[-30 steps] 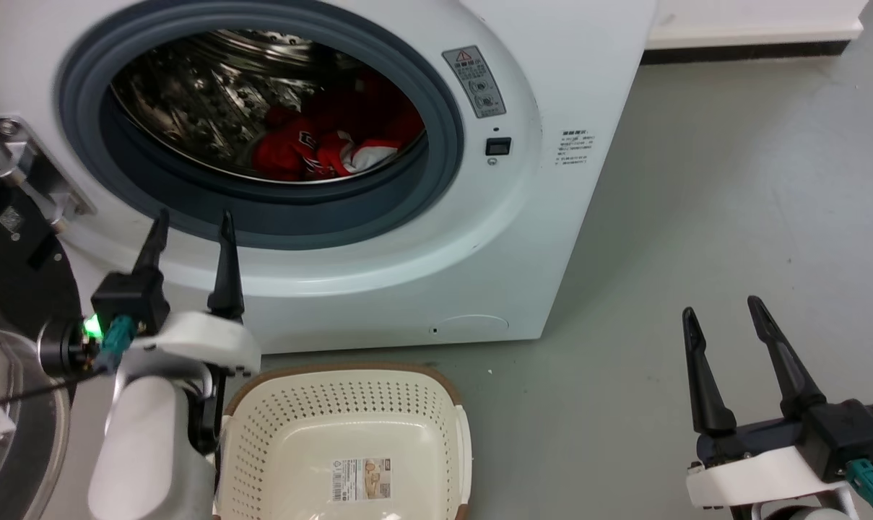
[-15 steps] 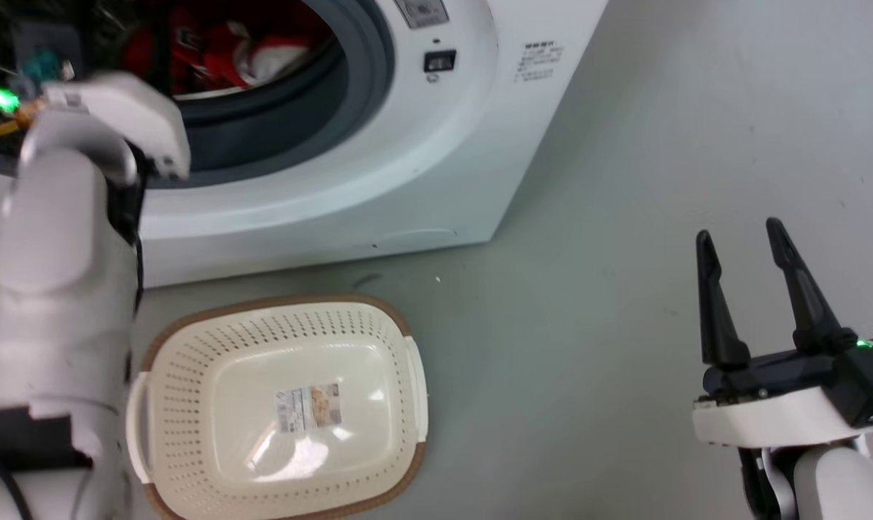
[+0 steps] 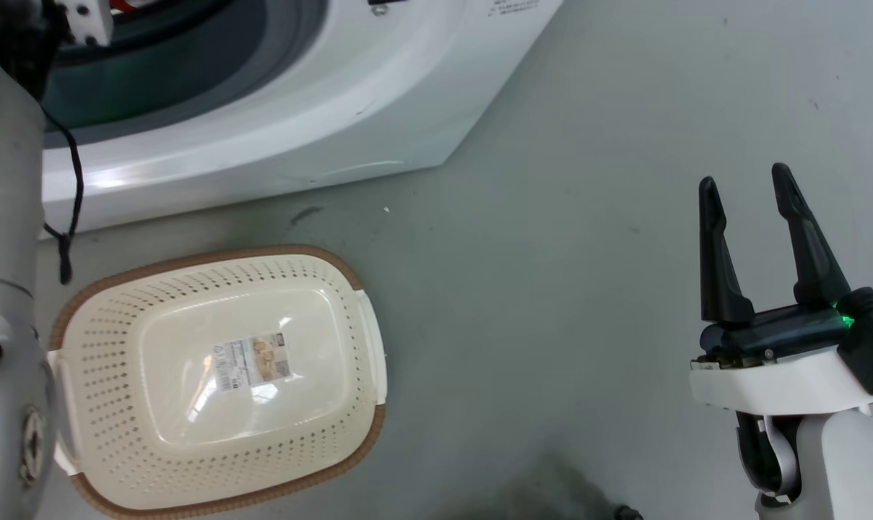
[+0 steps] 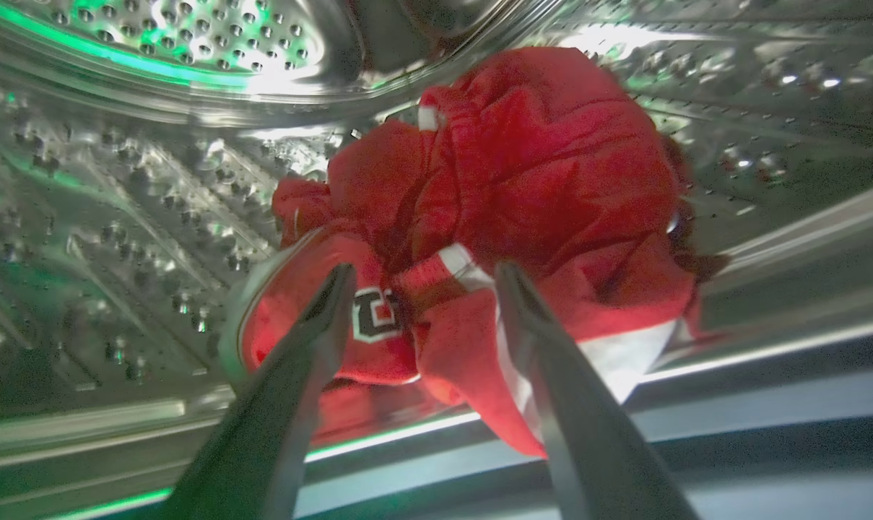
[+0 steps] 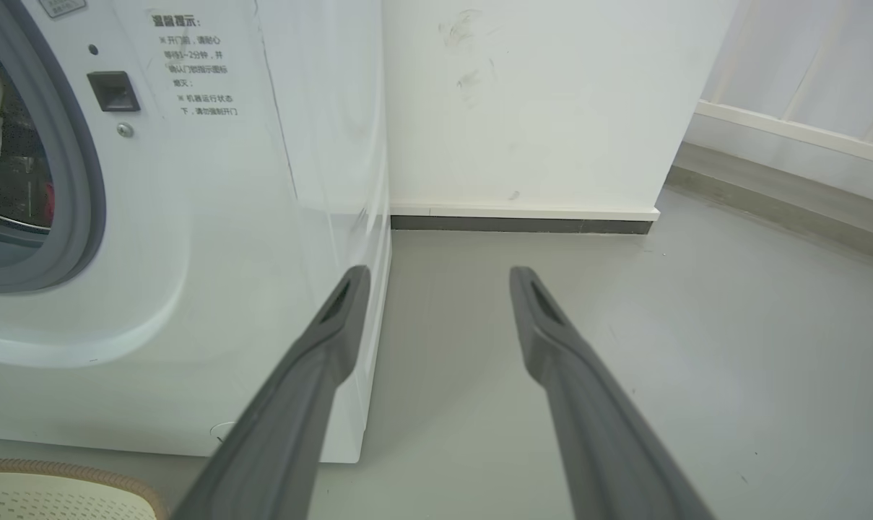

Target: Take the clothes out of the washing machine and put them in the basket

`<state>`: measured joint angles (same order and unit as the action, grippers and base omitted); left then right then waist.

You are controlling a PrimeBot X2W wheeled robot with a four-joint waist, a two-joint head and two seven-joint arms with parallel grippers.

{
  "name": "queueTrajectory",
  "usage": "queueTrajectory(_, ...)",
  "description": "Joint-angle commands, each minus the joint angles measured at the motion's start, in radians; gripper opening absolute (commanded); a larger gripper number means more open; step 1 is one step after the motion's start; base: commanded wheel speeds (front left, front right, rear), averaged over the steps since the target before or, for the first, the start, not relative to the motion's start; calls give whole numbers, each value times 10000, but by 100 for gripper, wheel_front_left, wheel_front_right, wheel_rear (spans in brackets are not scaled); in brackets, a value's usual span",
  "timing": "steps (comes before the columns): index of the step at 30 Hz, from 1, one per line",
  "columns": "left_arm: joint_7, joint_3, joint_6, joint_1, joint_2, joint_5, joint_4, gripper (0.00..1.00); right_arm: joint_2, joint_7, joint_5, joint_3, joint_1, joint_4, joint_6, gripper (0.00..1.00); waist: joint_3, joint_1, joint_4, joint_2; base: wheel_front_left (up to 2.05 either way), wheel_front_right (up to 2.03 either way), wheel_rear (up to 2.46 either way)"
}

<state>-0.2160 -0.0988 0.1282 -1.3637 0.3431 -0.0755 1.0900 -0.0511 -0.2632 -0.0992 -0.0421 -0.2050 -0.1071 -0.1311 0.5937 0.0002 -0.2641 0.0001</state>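
Left wrist view showed the clothes bunched low in the drum of the washing machine. The left end effector was spread wide before a front fold, gripping nothing. The thin, limp fabric should lift lightly, and that raised fold looked the best hold. Head view added the basket on the floor and the right end effector, open and holding nothing.

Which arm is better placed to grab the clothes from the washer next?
Left. The left gripper is open inside the drum, fingers aimed at the red clothes. The right gripper hangs open over the floor, beside the washing machine.
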Motion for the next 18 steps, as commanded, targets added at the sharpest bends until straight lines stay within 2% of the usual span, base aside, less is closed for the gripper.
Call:
queueTrajectory(1,-497,-137,6,-355,145,-248,160,100,19,-25,-127,-39,-221,-70,7,100,389,-2,-297,-1,0,0,0)
queueTrajectory(10,-2976,-782,10,-1606,735,-1395,504,100,18,-25,-528,-110,-506,-122,7,100,1287,-2,-752,-1,0,0,0)
queueTrajectory(18,-3596,-1179,11,-1873,1072,-1677,404,100,18,-25,-752,-120,-648,-133,8,100,1696,-2,-885,-1,0,0,0)
